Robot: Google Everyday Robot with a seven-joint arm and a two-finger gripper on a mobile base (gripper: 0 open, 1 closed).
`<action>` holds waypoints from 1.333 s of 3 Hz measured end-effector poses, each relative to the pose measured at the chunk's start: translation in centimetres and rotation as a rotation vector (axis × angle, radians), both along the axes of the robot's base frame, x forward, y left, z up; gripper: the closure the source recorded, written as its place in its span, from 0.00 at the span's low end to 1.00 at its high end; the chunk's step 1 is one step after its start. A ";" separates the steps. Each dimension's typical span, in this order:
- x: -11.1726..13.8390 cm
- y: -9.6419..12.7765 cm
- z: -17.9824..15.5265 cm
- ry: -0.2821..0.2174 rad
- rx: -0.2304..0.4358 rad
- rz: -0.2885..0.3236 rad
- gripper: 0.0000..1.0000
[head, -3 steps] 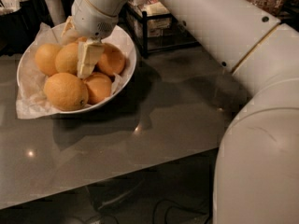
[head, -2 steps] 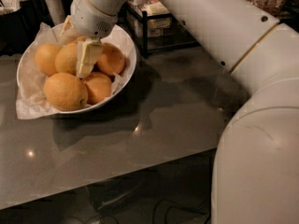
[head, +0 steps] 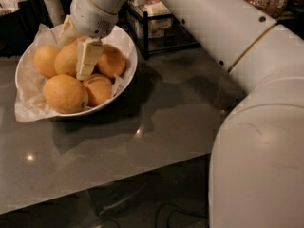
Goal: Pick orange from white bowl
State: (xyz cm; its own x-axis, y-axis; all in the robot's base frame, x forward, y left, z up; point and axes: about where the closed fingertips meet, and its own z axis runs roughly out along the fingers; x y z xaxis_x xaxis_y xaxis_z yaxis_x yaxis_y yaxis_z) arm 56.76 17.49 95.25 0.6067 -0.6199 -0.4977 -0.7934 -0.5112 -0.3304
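The white bowl (head: 126, 42), lined with crumpled white paper (head: 27, 106), sits on the grey table (head: 166, 127) and holds at least five oranges. The gripper (head: 85, 66) reaches down into the middle of the pile, seemingly pressed against the orange (head: 65, 61). Whether it grips that fruit cannot be told. The biggest front orange (head: 65, 94) lies beside the near rim.

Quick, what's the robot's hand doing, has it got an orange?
Gripper: down in the white bowl; it is part open; whether it is holding an orange cannot be told.

Glossy grey table (head: 156, 127); at its back, black wire rack (head: 144, 37) holding boxes (head: 154, 11) (right of the pincer (head: 85, 71)).
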 end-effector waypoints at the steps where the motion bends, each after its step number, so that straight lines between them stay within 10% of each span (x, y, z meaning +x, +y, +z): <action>1: 0.0 0.0 0.0 0.000 0.000 0.000 0.33; 2: 0.0 0.0 0.0 0.000 0.000 0.000 0.36; 4: 0.9 -0.2 -0.7 0.066 0.026 0.028 0.78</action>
